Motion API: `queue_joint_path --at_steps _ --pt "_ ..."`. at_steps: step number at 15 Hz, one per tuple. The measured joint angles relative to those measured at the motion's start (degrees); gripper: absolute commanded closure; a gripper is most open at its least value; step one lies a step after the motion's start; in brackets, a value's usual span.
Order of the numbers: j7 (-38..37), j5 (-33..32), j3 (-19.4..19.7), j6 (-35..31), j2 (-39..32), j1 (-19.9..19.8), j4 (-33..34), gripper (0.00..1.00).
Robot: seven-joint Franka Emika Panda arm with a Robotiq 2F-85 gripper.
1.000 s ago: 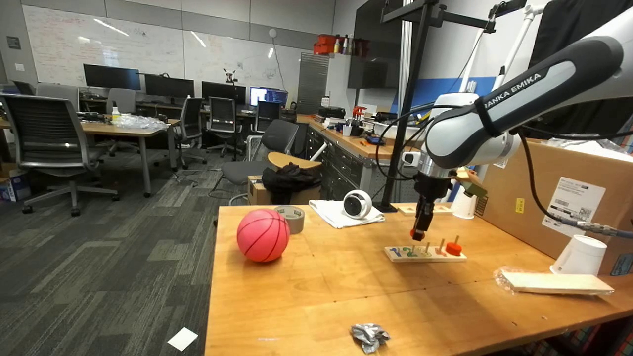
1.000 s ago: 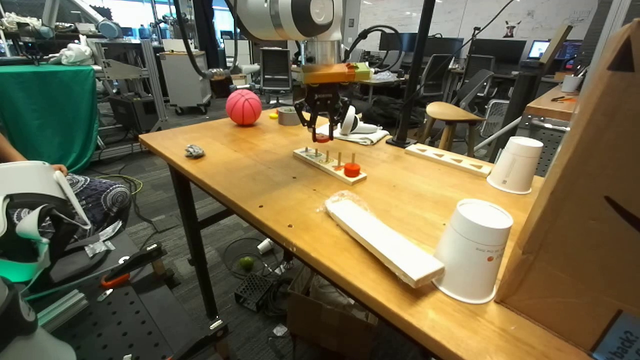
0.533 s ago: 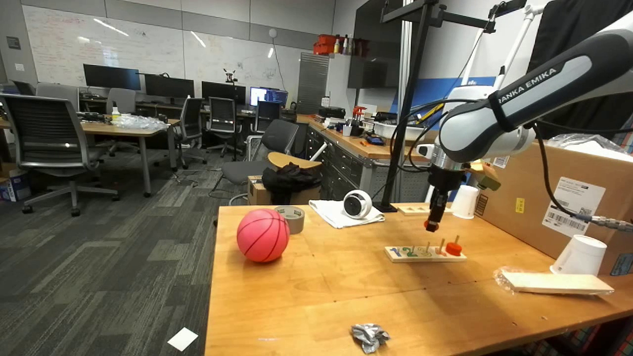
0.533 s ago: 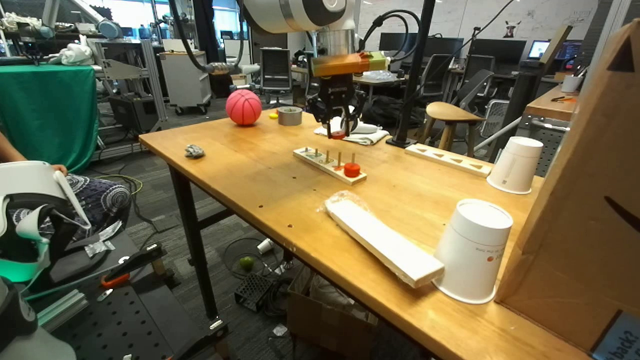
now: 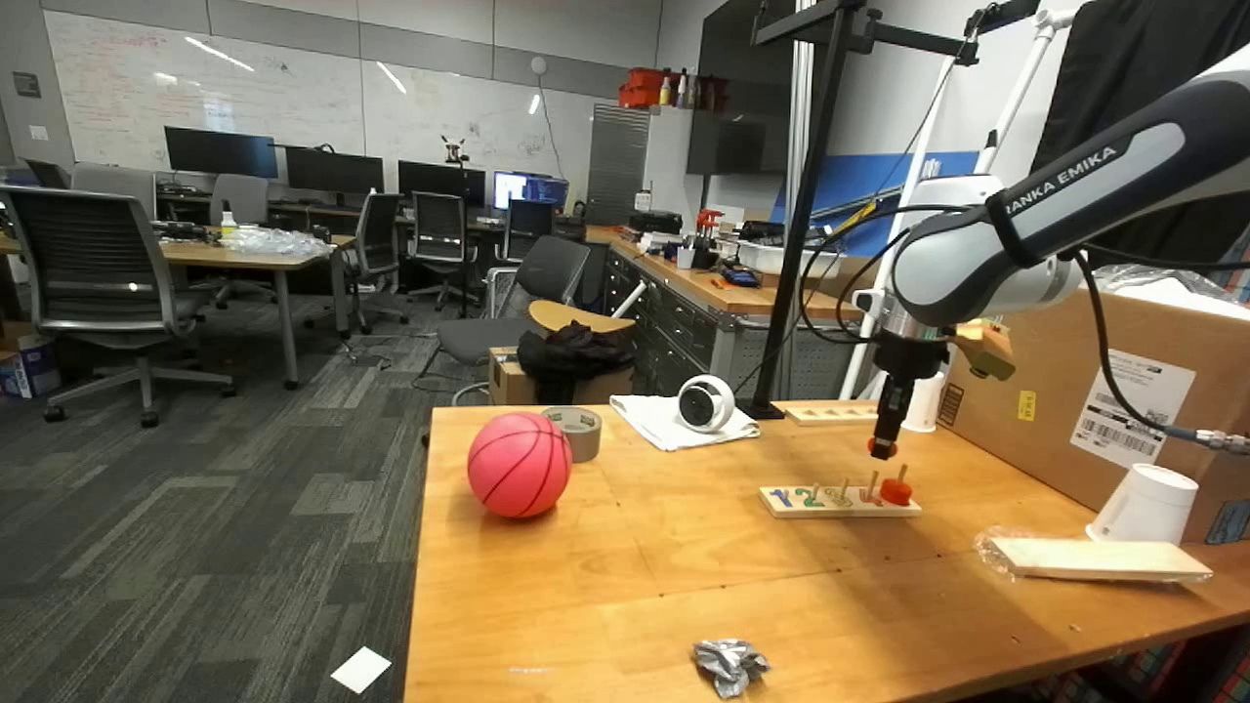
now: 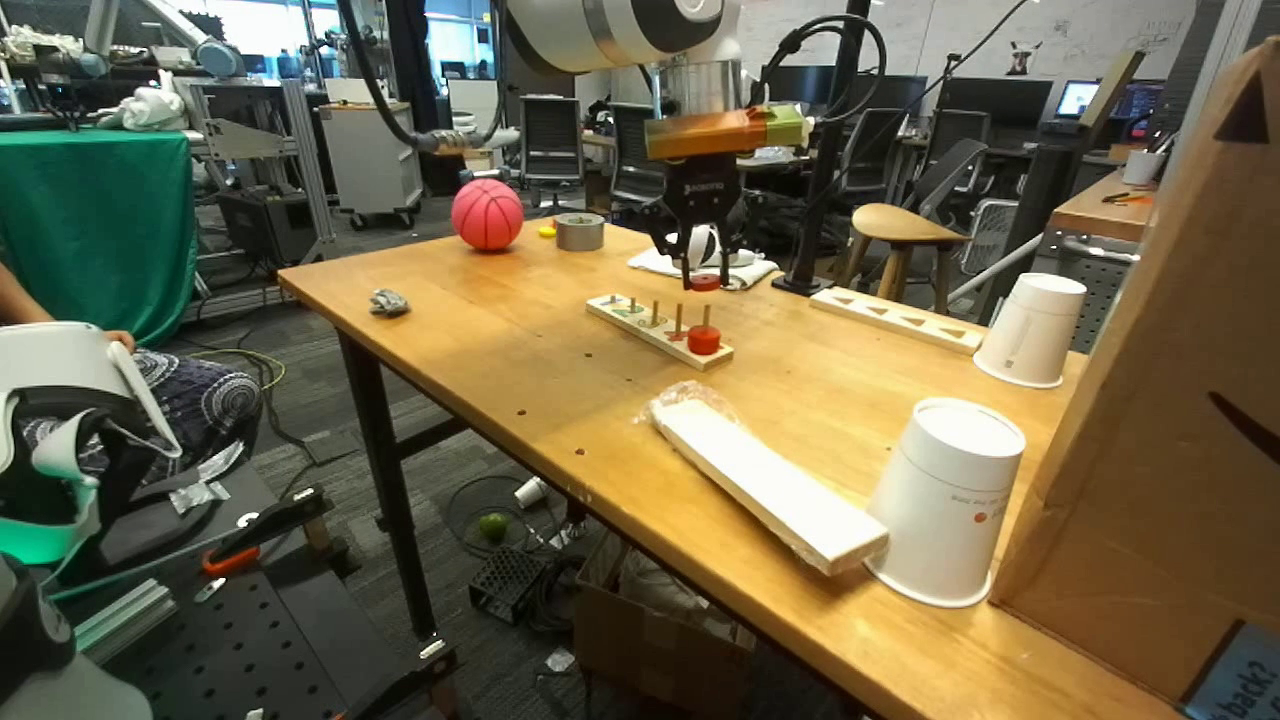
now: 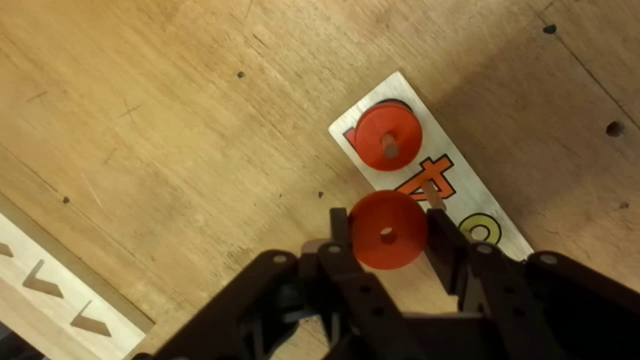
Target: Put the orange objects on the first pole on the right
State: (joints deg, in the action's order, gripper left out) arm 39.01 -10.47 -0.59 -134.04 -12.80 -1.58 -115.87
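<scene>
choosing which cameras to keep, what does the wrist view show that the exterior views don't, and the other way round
Wrist view only: the hole through the held disc, which cannot be made out from outside.

Exterior views only, and in both: the pinkish-red ball, the tape roll, the crumpled silvery scrap and the pale wooden bar.

Shared: the gripper, shut on the held disc; the numbered board, with at least one red-orange disc around its end pole; the strip with cut-outs; the tabletop.
</scene>
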Motion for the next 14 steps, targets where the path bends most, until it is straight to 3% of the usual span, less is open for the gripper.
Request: queue_joint_path --at_steps 14 --pt "-3.0 -2.0 1.1 0.8 2.7 -0.8 -4.1 0.83"
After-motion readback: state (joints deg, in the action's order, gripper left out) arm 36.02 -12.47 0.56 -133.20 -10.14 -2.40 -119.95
